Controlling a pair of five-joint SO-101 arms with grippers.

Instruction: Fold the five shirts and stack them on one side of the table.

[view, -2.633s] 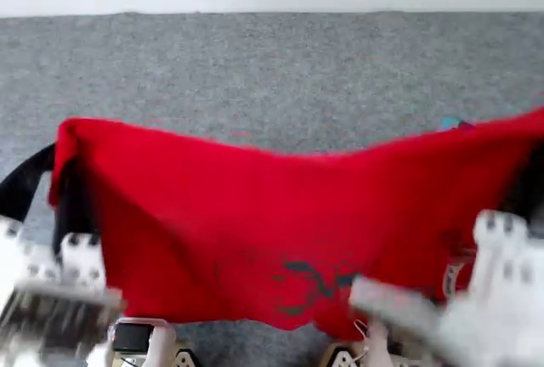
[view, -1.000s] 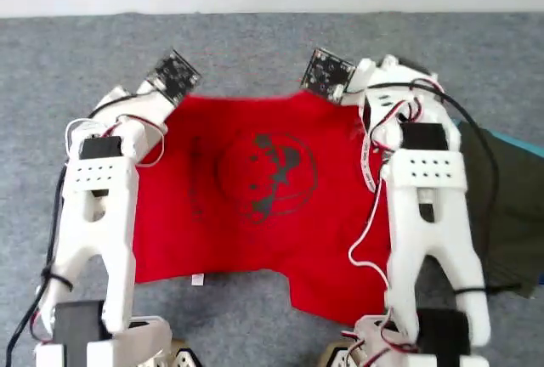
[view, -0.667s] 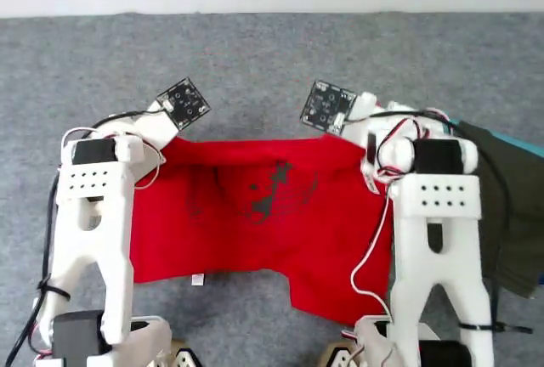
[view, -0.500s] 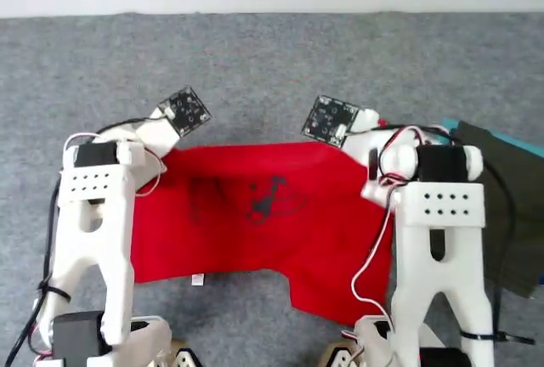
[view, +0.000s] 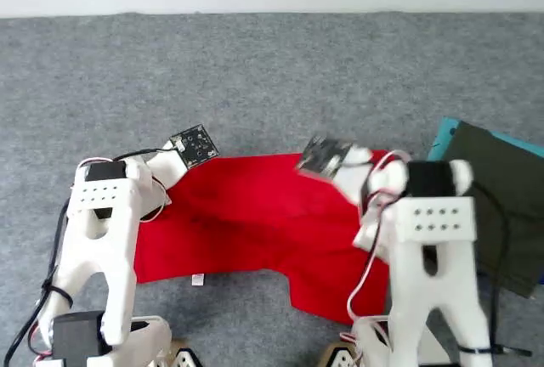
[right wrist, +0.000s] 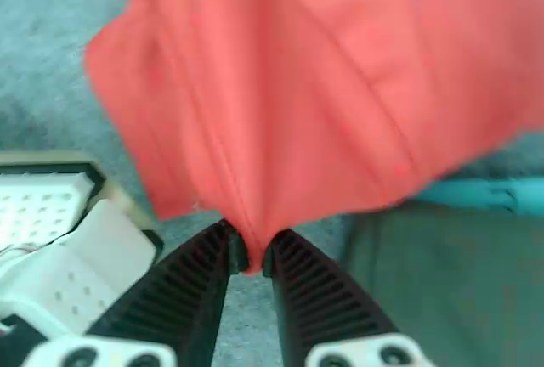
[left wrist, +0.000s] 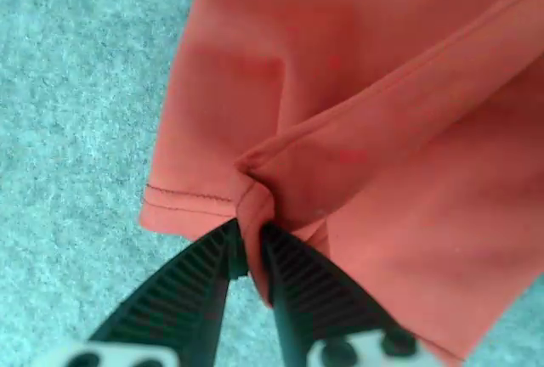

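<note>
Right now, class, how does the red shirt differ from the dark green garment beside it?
The red shirt is bright red; the dark green garment is olive. The red shirt lies between the arms; the dark green garment sits beside the right arm, over teal cloth. The left pincer and right pincer pinch the red shirt; the dark green garment is untouched. Both lie on the grey table.
</note>
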